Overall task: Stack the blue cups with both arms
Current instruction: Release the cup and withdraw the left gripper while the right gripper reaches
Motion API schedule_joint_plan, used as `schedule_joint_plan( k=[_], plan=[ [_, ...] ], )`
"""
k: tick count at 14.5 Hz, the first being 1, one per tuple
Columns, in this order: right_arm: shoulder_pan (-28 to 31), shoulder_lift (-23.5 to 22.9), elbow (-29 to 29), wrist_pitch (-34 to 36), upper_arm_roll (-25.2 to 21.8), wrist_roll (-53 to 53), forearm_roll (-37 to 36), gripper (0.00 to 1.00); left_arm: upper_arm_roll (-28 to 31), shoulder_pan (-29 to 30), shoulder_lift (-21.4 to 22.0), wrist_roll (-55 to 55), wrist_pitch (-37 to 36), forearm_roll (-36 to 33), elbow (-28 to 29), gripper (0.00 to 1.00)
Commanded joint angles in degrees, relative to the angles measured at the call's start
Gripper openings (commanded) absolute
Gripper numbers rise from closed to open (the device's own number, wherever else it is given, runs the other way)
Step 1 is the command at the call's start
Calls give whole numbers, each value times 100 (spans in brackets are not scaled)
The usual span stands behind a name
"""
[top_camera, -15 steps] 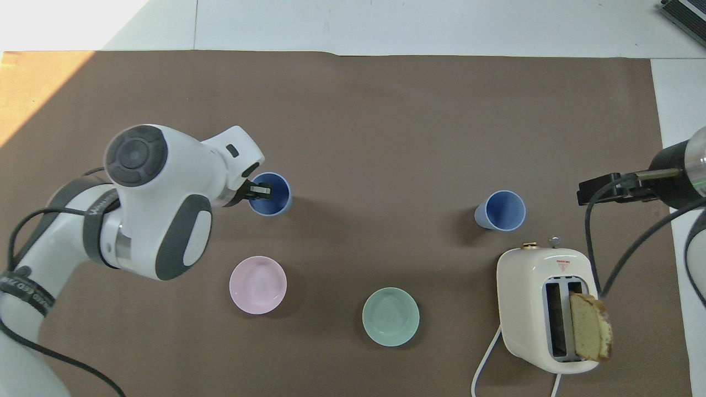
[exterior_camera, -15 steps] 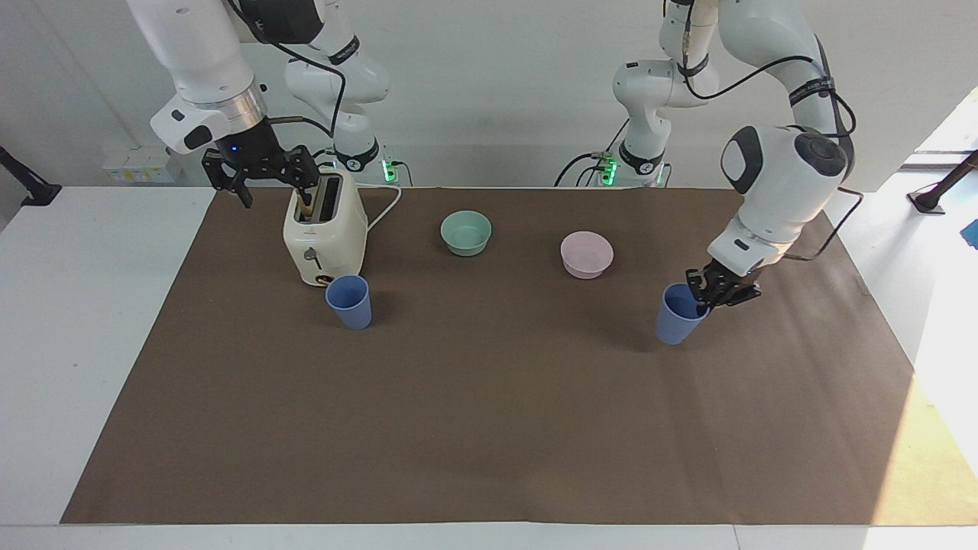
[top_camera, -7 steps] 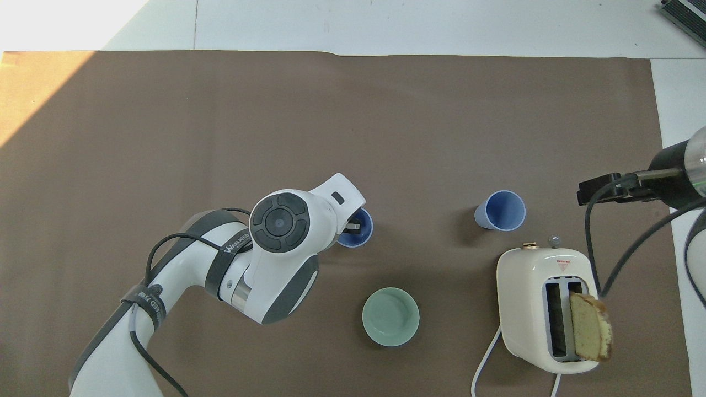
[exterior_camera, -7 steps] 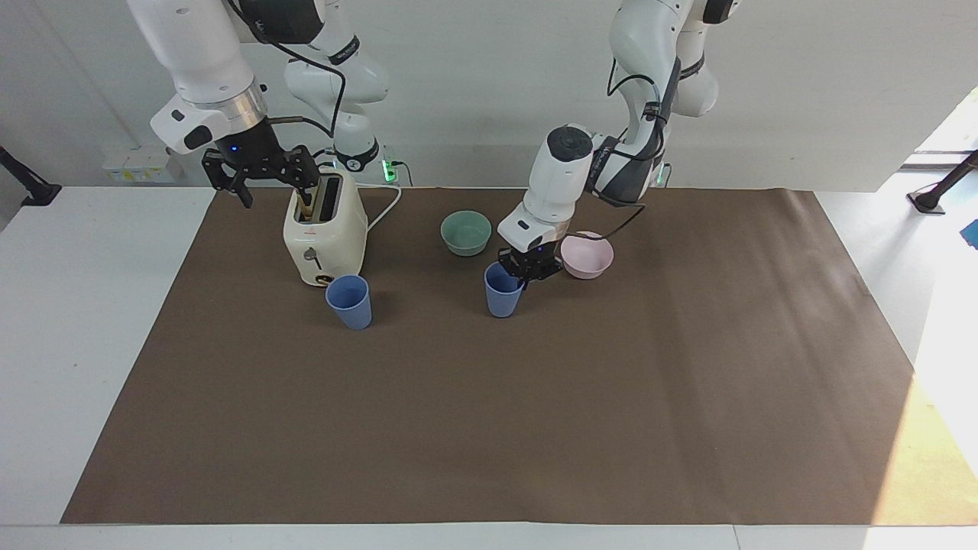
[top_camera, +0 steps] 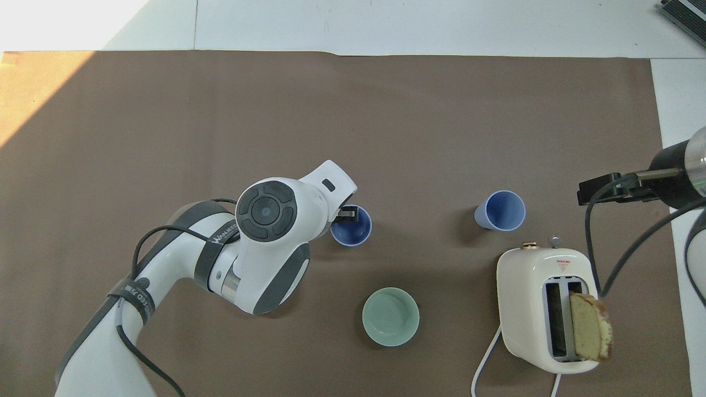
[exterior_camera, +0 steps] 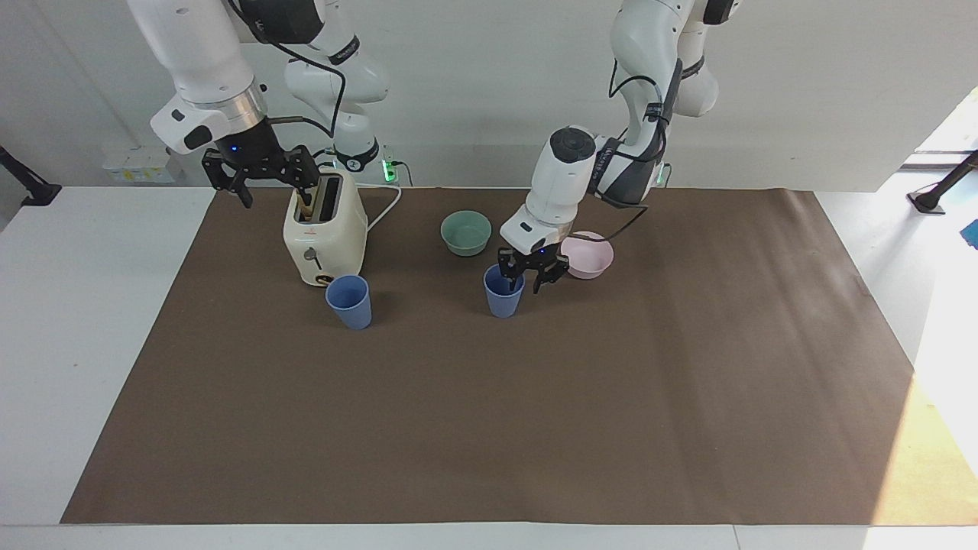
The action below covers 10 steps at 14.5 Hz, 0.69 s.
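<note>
1. blue cups: two matching tapered tumblers, both upright and mouth up on the brown mat of the tabletop (exterior_camera: 688, 428), well apart, not yet stacked.
2. cup a (exterior_camera: 503, 291) (top_camera: 351, 225) stands mid-mat, farther from the robots than the green bowl (exterior_camera: 466, 232) and the pink bowl (exterior_camera: 587, 254).
3. cup b (exterior_camera: 349, 302) (top_camera: 501, 210) stands just in front of the toaster (exterior_camera: 323, 229), toward the right arm's end.
4. handling, judged: thin plastic, light, stiff enough for a rim pinch. the wall looks smooth and tapers, so a squeeze from outside could let it slide. an empty cup tips easily.
5. where to hold, judged: one finger inside the mouth and one outside, pinching the wall near the rim. this leaves the base free to drop into the other cup.
6. left tool (exterior_camera: 532, 273) (top_camera: 346, 214) is at the rim of cup a on the pink bowl's side. its fingers are spread: one tip is over or just inside the mouth, the other outside. the facing view shows no pinch, and the cup rests on the mat.
7. right tool (exterior_camera: 263, 174) hangs high over the mat beside the toaster, fingers spread, empty, waiting. it is apart from cup b, which stands lower, on the mat.
8. a bread slice (top_camera: 590, 327) stands in one toaster slot.
</note>
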<state>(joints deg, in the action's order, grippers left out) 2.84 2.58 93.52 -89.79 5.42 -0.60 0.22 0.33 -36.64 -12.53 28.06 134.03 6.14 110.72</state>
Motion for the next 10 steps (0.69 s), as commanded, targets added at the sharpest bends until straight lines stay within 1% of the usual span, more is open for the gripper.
schedule_joint_plan(
  k=[1,3,5,7,8,9,10],
  plan=[
    [138,32,-9,5,29,96,-22,100,29,402,355,-98,-473,-112,-86,100],
    [138,32,-9,5,29,96,-22,100,29,875,837,-605,-990,-210,-86,100],
    [138,32,-9,5,29,104,-22,100,29,1438,1146,-1387,-1335,-210,-138,100],
    [129,31,0,-13,47,139,-31,100,29,1852,1340,-1819,-1659,-218,-208,100],
    [138,40,43,-21,38,140,-31,100,29,2080,1393,-2134,-1887,-218,-348,100],
    [147,84,148,-82,38,140,-31,100,29,2343,1402,-2494,-2177,-218,-515,100],
    [147,128,393,-257,38,131,-31,100,29,2546,1403,-2794,-2432,-218,-699,100]
  ],
)
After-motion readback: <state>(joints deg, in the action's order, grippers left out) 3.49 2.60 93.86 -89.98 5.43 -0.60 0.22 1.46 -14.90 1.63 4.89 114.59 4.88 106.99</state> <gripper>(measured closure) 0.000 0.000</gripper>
